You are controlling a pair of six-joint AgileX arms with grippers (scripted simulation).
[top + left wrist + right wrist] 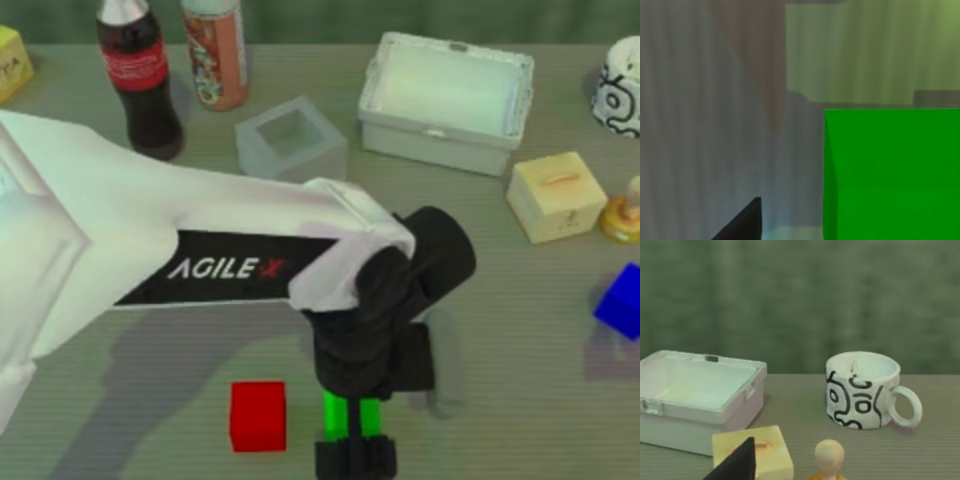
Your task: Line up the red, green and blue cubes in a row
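Observation:
The red cube (257,415) rests near the table's front edge. Just to its right sits the green cube (350,412), with my left gripper (355,452) reaching down around it. In the left wrist view the green cube (890,175) fills the lower right, and a strip of table shows between it and the one dark finger (742,225) in view, so the gripper is open. The blue cube (622,300) lies far off at the right edge. My right arm is out of the top view; one finger (737,462) shows in its wrist view, set well to the side.
Along the back stand a cola bottle (140,70), a can (215,50), a hollow grey box (290,138), a white tub (445,130), a cream box (555,195), a patterned mug (620,85) and a small wooden figure (625,210).

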